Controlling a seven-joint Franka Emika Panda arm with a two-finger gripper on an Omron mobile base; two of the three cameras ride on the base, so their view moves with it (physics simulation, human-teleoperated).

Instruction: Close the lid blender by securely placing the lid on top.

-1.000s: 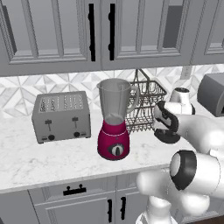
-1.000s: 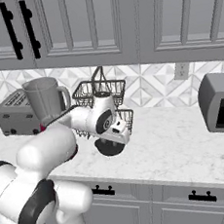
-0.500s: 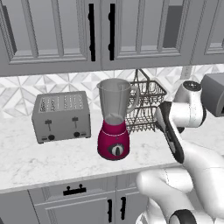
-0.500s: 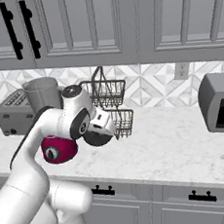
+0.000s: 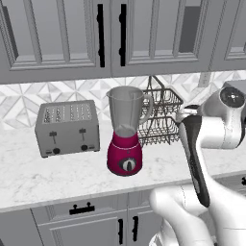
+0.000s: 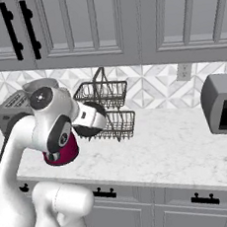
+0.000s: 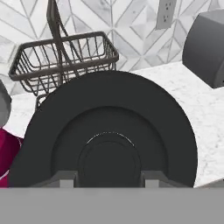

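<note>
The lid (image 7: 109, 131) sits right in front of my hand camera, a black disc with a raised centre, held up off the counter with the gripper (image 7: 109, 175) closed on it; the two finger tips press against its lower part. From the right base view I see the lid (image 6: 90, 133) as a dark edge under the white wrist, just to the right of the blender (image 6: 60, 151) and in front of the wire rack (image 6: 105, 109). The blender (image 5: 126, 132) stands on the counter, its magenta base with a round dial facing me and its clear jar open at the top, with nothing in the jar that I can make out. I can read no writing or brand on anything.

The two-tier wire rack looks empty in both baskets. Left of the blender is the grey four-slot toaster (image 5: 67, 127). The counter (image 6: 178, 148) is white marble; a dark grey appliance (image 6: 222, 104) stands at its right end, grey cabinets (image 5: 62, 38) hang above, and an outlet (image 6: 183, 71) sits in the patterned backsplash.
</note>
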